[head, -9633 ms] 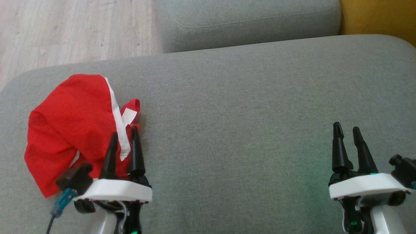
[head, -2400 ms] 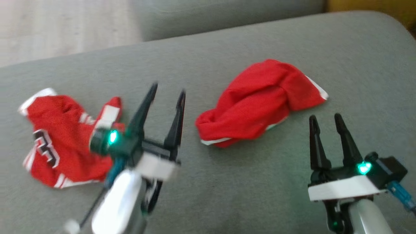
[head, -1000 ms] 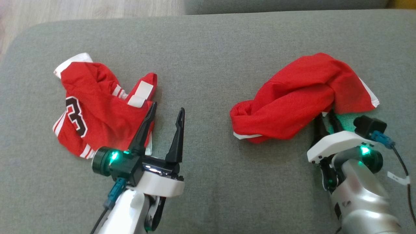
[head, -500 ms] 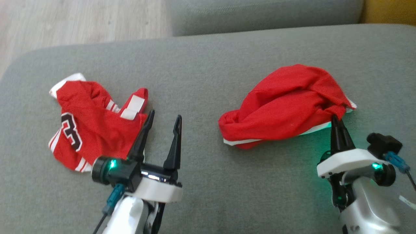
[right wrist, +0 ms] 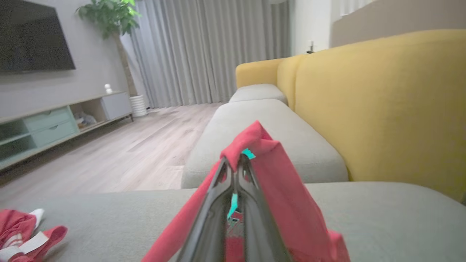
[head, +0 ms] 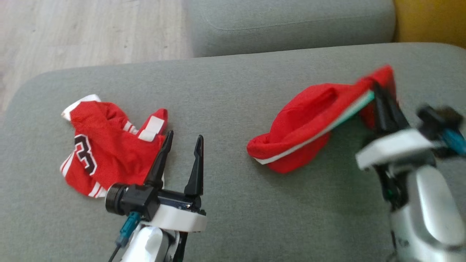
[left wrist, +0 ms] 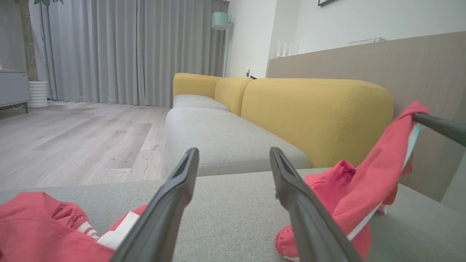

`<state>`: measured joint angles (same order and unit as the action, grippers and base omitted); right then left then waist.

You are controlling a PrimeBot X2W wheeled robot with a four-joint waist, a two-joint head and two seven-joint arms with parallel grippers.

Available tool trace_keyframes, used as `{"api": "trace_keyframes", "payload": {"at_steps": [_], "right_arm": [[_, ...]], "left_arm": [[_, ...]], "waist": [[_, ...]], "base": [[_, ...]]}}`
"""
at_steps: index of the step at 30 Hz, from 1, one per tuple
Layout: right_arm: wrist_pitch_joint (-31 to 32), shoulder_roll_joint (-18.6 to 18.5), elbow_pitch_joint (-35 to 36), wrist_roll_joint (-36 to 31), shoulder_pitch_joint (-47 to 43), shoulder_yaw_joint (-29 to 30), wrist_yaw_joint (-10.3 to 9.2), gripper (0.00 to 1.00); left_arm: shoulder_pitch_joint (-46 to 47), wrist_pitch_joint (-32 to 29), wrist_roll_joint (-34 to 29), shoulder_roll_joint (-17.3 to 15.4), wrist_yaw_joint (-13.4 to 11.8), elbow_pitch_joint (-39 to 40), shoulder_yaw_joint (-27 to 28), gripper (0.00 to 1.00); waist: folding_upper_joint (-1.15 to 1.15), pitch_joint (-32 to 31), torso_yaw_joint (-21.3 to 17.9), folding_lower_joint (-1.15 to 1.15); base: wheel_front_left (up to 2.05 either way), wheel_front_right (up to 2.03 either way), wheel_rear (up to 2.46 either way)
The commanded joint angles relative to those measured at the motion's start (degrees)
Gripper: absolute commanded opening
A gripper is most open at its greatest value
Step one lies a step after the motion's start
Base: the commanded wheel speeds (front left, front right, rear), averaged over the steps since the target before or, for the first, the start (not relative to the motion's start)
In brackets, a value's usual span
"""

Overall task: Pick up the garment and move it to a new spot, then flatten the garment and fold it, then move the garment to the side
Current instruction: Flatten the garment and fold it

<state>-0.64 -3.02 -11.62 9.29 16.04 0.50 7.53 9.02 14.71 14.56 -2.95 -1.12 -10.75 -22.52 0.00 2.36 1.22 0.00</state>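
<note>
The garment (head: 305, 122) is a crumpled red piece with a white edge, lying on the right half of the grey sofa seat (head: 233, 87). My right gripper (head: 378, 89) is shut on its right end and holds that end raised, so the cloth slopes down to the left. In the right wrist view the garment (right wrist: 280, 189) drapes over both sides of the closed right gripper (right wrist: 235, 163). My left gripper (head: 184, 135) stands open and holds nothing, left of the garment. From the left wrist, the open left gripper (left wrist: 233, 156) has the lifted garment (left wrist: 364, 196) to its right.
A second red jersey (head: 105, 149) with a black number and white stripes lies crumpled at the seat's left, beside my left gripper's fingers. Another grey cushion (head: 291, 25) lies beyond, a yellow backrest (left wrist: 313, 109) on the right, and wooden floor (head: 91, 32) past the left edge.
My right gripper closed on the garment's right end and has lifted it up and away from me. The left arm stayed put. The head view shifted.
</note>
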Motion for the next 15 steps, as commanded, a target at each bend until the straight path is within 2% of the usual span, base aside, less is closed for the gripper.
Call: {"api": "trace_keyframes", "payload": {"at_steps": [1,5,8,11,15], "right_arm": [[2.2,0.1,3.4,-1.5,5.7,-3.4,-0.04,0.0],[8.0,-0.7,2.1,-3.9,14.8,-9.2,-0.04,0.0],[10.0,-1.4,-2.2,-1.0,22.3,-12.4,-0.04,0.0],[8.9,-2.1,-7.0,1.9,29.4,-14.6,-0.04,0.0],[3.5,-1.9,-12.3,4.1,36.9,-12.3,-0.04,0.0]], "left_arm": [[1.7,0.3,0.4,0.1,-0.5,2.2,1.3,1.0],[2.0,0.3,1.1,0.1,-0.9,2.5,0.9,1.0],[2.2,0.3,1.8,0.1,-1.2,2.6,0.6,1.0],[1.9,0.3,2.6,0.1,-1.7,2.6,0.3,1.0],[1.2,0.3,2.8,0.1,-2.0,2.5,0.5,1.0]], "waist": [[0.0,-0.1,0.8,0.0],[0.0,-0.1,2.5,0.0],[0.0,-0.1,4.1,0.0],[0.0,-0.6,5.5,0.0],[0.0,-1.2,6.2,0.0]], "base": [[0.0,0.0,0.0],[0.0,0.0,0.0],[0.0,0.0,0.0],[0.0,0.0,0.0],[0.0,0.0,0.0]]}}
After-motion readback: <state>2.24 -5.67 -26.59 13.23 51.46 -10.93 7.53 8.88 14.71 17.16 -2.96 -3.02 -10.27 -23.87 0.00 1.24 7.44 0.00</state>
